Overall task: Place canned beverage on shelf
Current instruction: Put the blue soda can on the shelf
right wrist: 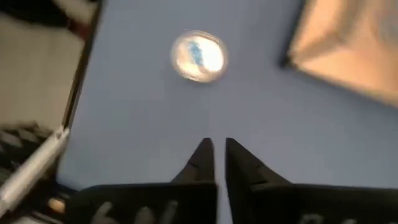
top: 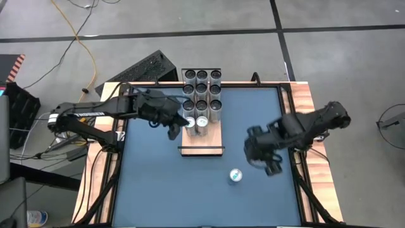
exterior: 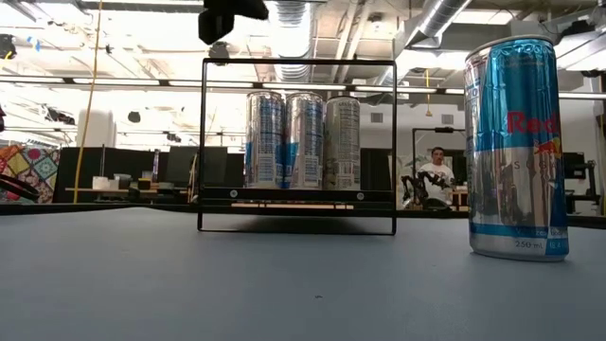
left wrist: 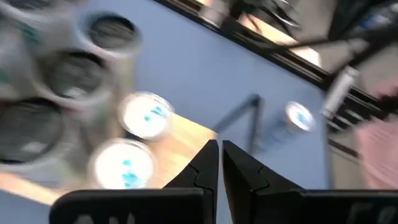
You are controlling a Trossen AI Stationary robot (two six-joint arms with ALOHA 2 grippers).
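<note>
A blue-and-silver beverage can [top: 235, 176] stands upright on its base on the blue table, near the right; it also shows as the can [exterior: 516, 142] and the can [right wrist: 199, 56]. The shelf [top: 202, 142], a light-wood board with black end rails, lies mid-table and carries several cans [top: 202, 95] at its far end. My left gripper [top: 174, 131] hovers shut at the shelf's left side, beside the nearest cans [left wrist: 134, 140]. My right gripper [top: 273, 168] hangs shut above the table, right of the lone can and pointing steeply down. Neither gripper has anything between its fingers.
Wooden strips [top: 310, 126] edge the table on the left and right. A black slatted object [top: 142, 66] and cables lie on the floor beyond the far left corner. Bare blue table [top: 164, 190] spreads toward the near edge. A person [exterior: 437, 175] sits far off in the room.
</note>
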